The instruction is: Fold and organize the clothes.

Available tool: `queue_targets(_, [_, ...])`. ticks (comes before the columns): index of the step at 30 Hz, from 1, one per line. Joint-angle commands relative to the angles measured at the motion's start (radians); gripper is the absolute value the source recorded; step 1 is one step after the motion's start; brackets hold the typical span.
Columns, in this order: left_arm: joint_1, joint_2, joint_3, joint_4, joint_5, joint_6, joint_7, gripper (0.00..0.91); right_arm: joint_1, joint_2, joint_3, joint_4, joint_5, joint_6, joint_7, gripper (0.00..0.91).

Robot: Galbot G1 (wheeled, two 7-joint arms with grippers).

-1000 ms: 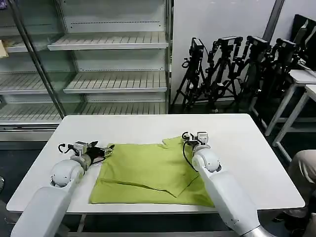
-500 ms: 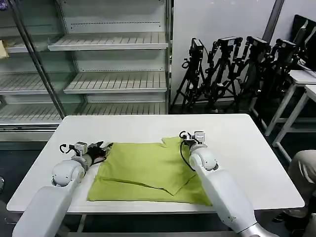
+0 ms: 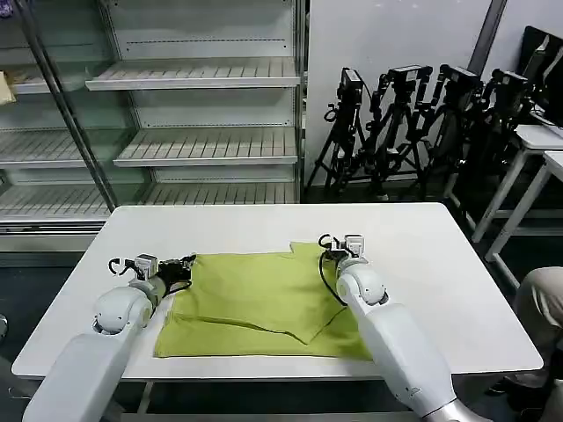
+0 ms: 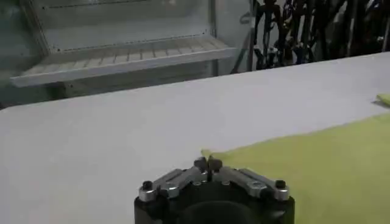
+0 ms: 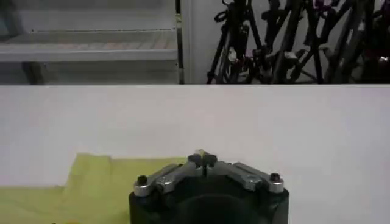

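Observation:
The clothes (image 3: pixel 255 299) are one lime T-shirt, partly folded and lying flat on the white table (image 3: pixel 264 227), with a folded flap along its near side. My left gripper (image 3: pixel 186 263) is at the shirt's far left corner and shut on the fabric there. In the left wrist view that gripper (image 4: pixel 208 163) has its jaws together on the shirt's corner (image 4: pixel 317 164). My right gripper (image 3: pixel 339 249) rests at the far right edge, shut on the shirt. The right wrist view shows that gripper (image 5: pixel 202 159) pinched on the cloth (image 5: pixel 91 182).
Bare table top lies behind the shirt and to its right (image 3: pixel 440 264). Metal shelving (image 3: pixel 193 145) stands behind the table on the left. Several black tripods (image 3: pixel 422 123) lean against the wall on the right. Small white tables (image 3: pixel 545 149) stand at the far right.
Both grippers have shifted a little to the left, holding the shirt's far edge. The shirt has slid slightly left with them.

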Motion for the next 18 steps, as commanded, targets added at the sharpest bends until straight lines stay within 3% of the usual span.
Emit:
queue_targets(1, [0.000, 0.001, -0.011, -0.034, -0.041, -0.001, -0.025, 0.010, -0.034, -0.012, 0.013, 0.090, -0.016, 0.008, -0.017, 0.000])
queue_targets(18, [0.195, 0.032, -0.123, -0.262, -0.109, -0.025, -0.073, 0.010, -0.267, -0.097, 0.093, 0.428, -0.014, -0.001, -0.027, 0.000])
